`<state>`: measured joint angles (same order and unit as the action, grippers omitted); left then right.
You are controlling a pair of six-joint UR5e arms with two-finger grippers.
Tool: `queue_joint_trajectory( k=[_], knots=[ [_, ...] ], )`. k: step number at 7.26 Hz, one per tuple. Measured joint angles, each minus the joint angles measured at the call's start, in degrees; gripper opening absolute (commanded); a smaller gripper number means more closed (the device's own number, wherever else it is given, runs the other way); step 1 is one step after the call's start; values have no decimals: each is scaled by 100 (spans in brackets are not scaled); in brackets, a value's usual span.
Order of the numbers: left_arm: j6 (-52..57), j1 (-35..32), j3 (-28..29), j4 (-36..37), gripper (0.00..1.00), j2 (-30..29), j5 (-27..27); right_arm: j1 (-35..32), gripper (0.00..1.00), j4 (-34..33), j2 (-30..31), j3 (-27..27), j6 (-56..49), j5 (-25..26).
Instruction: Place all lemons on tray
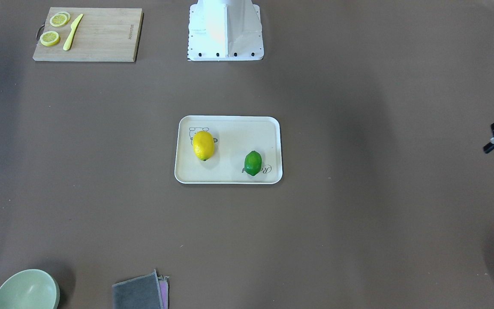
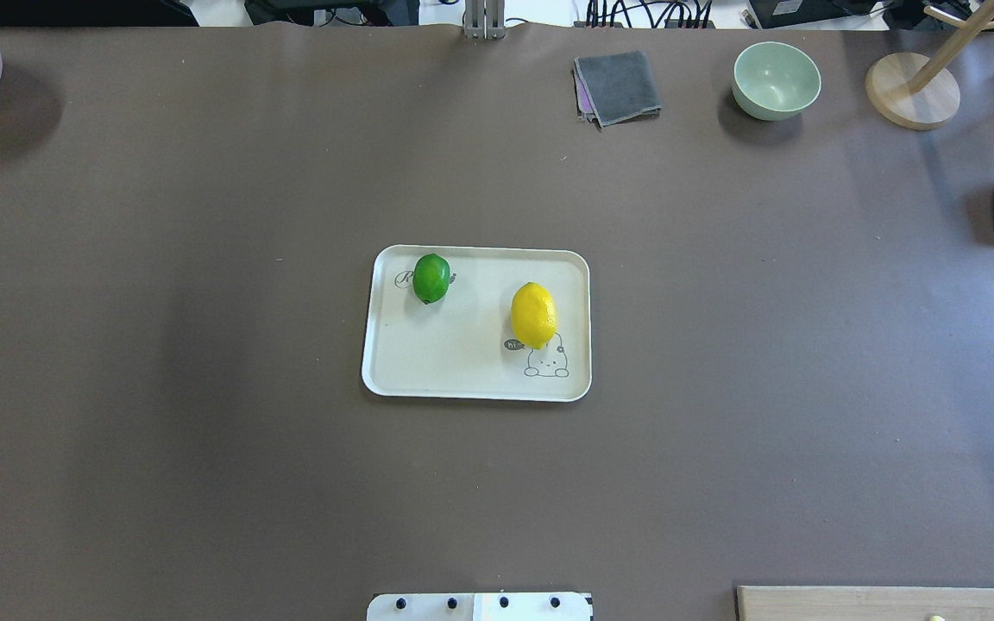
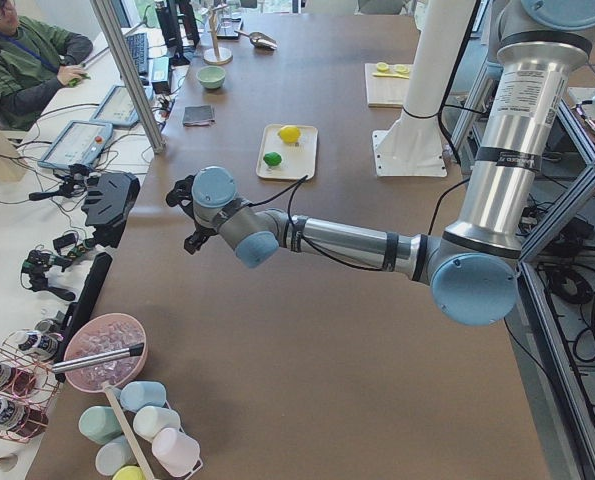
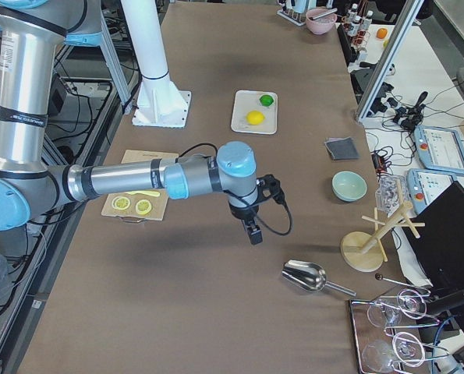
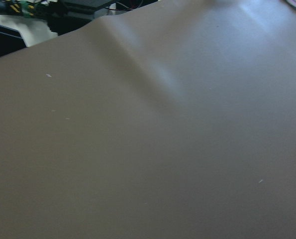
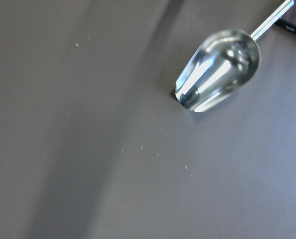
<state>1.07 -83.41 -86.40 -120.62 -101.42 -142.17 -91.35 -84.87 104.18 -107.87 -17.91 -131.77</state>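
Lemons [image 2: 534,315] on tray [image 2: 462,362], only "R" [image 2: 404,278] legible; left end effector [image 1: 492,138] and right end effector [image 4: 254,234] spread unclear.

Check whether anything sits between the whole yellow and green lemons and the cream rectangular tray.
Nothing visible does. The bright yellow lemon and the glossy green lemon already lie inside the cream rectangular tray, apart from each other, with no gripper on either.

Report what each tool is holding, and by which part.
Nothing is held. The left tool and the right tool both hang empty, away from the tray. The yellow lemon and green lemon lie free on it.
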Motion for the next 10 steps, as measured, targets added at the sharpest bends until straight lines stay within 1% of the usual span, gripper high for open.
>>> queue_joint_trajectory(
  k=[1, 2, 3, 4, 5, 6, 7, 8, 9, 10],
  knots=[
    [961, -366, -1, 687, 98, 206, -6, -289, 100, 32, 183, 318, -217, -200],
    [1555, -553, 74, 1013, 98, 621, 35, -407, 100, 88, 244, 613, -275, -452],
    [1692, -628, 226, 991, 98, 945, 66, -452, 100, 151, 250, 813, -285, -688],
    [1648, -667, 327, 734, 98, 1122, 182, -471, 100, 266, 250, 908, -293, -817],
    [1434, -677, 360, 639, 98, 1162, 372, -474, 100, 417, 231, 932, -253, -848],
    [1082, -679, 318, 821, 98, 1133, 525, -464, 100, 462, 173, 902, -47, -841],
    [856, -686, 223, 1020, 98, 1141, 586, -402, 100, 303, 104, 777, 348, -794],
    [752, -692, 123, 1134, 98, 1225, 566, -277, 100, -68, 30, 568, 779, -559],
    [706, -730, -1, 1266, 98, 1372, 426, -185, 100, -490, -3, 391, 1027, -208],
    [696, -806, -244, 1555, 98, 1550, 236, -143, 100, -802, 8, 334, 1105, 1]
  ],
)
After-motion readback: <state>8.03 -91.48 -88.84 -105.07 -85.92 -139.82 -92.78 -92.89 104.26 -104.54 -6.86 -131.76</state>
